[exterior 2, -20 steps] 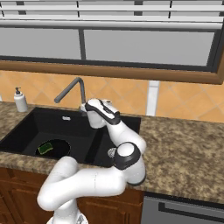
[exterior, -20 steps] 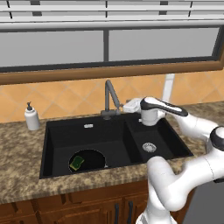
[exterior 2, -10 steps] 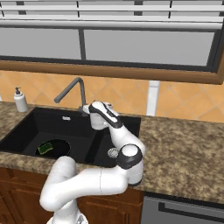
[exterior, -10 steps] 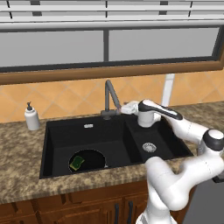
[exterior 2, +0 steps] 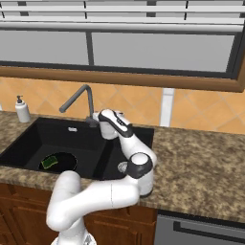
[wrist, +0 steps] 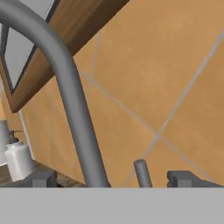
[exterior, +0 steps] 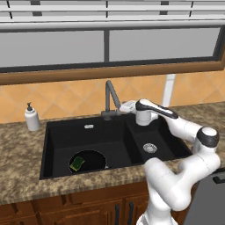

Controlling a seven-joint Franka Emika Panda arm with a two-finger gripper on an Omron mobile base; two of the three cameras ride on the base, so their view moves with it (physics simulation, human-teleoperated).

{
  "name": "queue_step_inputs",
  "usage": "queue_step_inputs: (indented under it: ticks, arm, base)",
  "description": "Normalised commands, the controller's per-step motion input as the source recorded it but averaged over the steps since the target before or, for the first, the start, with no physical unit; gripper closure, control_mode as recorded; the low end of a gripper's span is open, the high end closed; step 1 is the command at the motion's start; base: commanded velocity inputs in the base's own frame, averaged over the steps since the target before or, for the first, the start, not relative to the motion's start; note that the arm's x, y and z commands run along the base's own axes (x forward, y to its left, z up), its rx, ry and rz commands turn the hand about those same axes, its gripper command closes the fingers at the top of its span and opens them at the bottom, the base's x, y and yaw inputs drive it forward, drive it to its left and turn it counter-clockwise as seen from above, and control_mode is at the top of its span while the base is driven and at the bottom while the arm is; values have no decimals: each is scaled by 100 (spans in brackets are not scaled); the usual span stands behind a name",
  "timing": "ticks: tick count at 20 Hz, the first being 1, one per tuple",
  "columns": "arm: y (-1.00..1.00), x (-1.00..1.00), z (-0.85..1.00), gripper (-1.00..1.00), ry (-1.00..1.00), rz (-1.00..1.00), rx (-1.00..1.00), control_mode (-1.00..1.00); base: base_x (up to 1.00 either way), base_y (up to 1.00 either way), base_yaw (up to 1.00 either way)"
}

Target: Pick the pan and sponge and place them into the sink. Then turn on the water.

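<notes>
I see the pan and sponge already lying in the sink; my gripper, released, sits at the tap, no water running yet.

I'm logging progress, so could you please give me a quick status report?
Gripper open, at the grey angular tap. Green-and-yellow sponge on round black pan in matte black sink. No water running. Nothing in the way.
</notes>
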Motion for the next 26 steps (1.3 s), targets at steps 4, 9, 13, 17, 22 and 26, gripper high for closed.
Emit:
queue_step_inputs:
  ticks: [4, 9, 13, 17, 22, 26]
  arm:
    - [0, 43, -25, -100, 8, 0, 1, -100]
    - [0, 41, -18, -100, 4, 0, 2, -100]
    - [0, 39, -25, -100, 0, 0, 1, -100]
    - [0, 35, -32, -100, 0, 0, 0, -100]
    - [0, 42, -21, 100, 4, 0, 0, -100]
    - [-11, 35, -14, 100, 7, 0, 4, -100]
  base:
    - [0, 0, 0]
    - [0, 0, 0]
    - [0, 0, 0]
    - [0, 0, 0]
    - [0, 0, 0]
    - [0, 0, 0]
